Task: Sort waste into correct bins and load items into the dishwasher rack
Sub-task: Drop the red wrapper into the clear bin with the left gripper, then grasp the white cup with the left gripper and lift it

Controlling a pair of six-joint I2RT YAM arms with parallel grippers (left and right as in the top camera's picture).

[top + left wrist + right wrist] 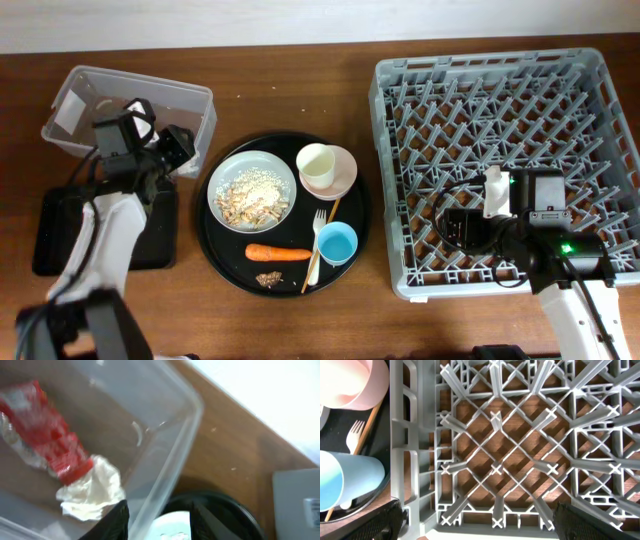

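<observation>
At the clear tub (186, 442) rim, the left gripper (159, 524) hangs, jaws apart.

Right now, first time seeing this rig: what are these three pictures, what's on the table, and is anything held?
These are two robot arms at a table, each ending in a two-finger gripper. The overhead picture looks straight down. The other two come from cameras on the wrists.

The left gripper hangs open at the clear tub, where a red sauce packet and a crumpled napkin lie. The right gripper is open above the grey dishwasher rack. Nothing is held.

On the round black tray are:
- a plate of rice-like scraps
- a white cup
- a pink bowl
- a blue cup
- a fork
- chopsticks
- a carrot
- a brown crumb

A shallow black tray sits by the left arm.
</observation>
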